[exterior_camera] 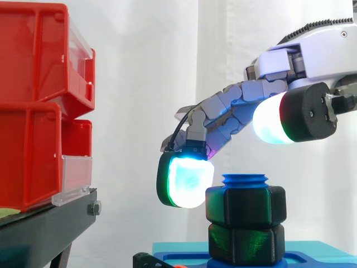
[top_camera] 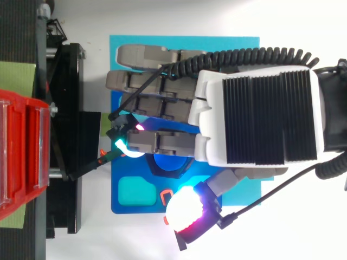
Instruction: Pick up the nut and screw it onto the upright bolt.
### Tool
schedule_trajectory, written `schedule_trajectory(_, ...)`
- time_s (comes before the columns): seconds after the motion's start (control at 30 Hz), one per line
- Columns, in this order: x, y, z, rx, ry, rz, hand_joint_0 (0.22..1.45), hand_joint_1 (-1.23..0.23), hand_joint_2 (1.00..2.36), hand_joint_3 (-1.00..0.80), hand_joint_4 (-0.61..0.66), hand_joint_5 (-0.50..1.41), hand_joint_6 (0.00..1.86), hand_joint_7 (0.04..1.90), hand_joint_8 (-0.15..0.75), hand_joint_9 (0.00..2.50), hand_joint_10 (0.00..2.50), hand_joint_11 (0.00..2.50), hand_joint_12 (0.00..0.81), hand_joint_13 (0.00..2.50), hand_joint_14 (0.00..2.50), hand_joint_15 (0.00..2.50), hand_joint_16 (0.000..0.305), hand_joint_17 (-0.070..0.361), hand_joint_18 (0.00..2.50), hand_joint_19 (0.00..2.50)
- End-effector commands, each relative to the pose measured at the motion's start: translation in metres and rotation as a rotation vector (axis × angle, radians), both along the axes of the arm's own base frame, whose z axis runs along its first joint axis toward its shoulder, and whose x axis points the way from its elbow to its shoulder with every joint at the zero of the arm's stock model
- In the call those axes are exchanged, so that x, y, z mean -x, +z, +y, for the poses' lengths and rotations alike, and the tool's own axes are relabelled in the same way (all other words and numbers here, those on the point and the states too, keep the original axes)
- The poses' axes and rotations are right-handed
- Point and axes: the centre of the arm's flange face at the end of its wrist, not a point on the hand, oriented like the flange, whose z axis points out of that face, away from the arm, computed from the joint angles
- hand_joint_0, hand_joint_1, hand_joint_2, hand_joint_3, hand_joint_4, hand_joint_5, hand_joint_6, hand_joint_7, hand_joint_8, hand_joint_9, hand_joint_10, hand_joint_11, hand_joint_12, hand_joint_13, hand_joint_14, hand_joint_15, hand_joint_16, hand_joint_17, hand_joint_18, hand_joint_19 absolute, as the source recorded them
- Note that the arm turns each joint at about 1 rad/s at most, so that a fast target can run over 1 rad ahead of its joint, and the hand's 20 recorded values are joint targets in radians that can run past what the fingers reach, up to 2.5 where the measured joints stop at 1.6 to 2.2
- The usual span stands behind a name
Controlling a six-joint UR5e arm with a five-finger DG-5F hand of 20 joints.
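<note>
Robot hand (exterior_camera: 237, 106) over upright bolt (exterior_camera: 245, 180), fingers loosely extended, gripping nothing; one fingertip (exterior_camera: 187, 181) against upper nut (exterior_camera: 245, 205).

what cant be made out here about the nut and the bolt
- Side view: the upper nut and lower nut hide the shank of the bolt.
- Side view: whether the fingers touch the upper nut is unclear.
- Side view: the bottom edge cuts off the base plate.
- Top view: the hand covers part of the upper nut.
</note>
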Motion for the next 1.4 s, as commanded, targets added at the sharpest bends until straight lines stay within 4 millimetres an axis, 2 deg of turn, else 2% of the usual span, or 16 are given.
schedule_trajectory(0.0, 0.000, 0.001, -0.003, 0.002, -0.004, -0.002, 0.50, -0.12, 1.00, -0.50, 0.25, -0.06, 0.50, 1.04, 0.257, 0.58, 0.00, 0.00, 0.284, 0.16, 0.00, 0.00, 0.032, 0.071, 0.00, 0.00)
schedule_trajectory(0.57, 0.001, 0.000, -0.014, 0.003, -0.018, 0.004, 0.51, -0.18, 1.00, -0.50, 0.20, -0.03, 0.50, 1.26, 0.268, 0.70, 0.00, 0.00, 0.261, 0.29, 0.00, 0.00, 0.027, 0.060, 0.00, 0.00)
schedule_trajectory(0.8, 0.001, 0.000, -0.016, 0.001, -0.021, -0.002, 0.52, -0.23, 1.00, -0.50, 0.16, 0.03, 0.50, 1.42, 0.276, 0.89, 0.00, 0.00, 0.237, 0.42, 0.00, 0.00, 0.021, 0.047, 0.01, 0.00)
schedule_trajectory(1.1, 0.001, 0.000, -0.018, 0.002, -0.019, 0.003, 0.53, -0.26, 1.00, -0.50, 0.11, 0.05, 0.54, 1.35, 0.273, 1.09, 0.00, 0.00, 0.207, 0.60, 0.00, 0.00, 0.015, 0.034, 0.20, 0.00)
schedule_trajectory(1.27, 0.001, 0.001, -0.022, 0.006, -0.025, -0.001, 0.53, -0.25, 1.00, -0.50, 0.12, 0.05, 0.50, 1.41, 0.280, 1.08, 0.00, 0.00, 0.208, 0.61, 0.00, 0.00, 0.015, 0.033, 0.21, 0.00)
schedule_trajectory(1.37, -0.001, 0.007, -0.027, 0.011, -0.030, -0.014, 0.52, -0.24, 1.00, -0.50, 0.14, 0.04, 0.50, 1.37, 0.282, 1.06, 0.00, 0.00, 0.214, 0.60, 0.00, 0.00, 0.016, 0.036, 0.19, 0.00)
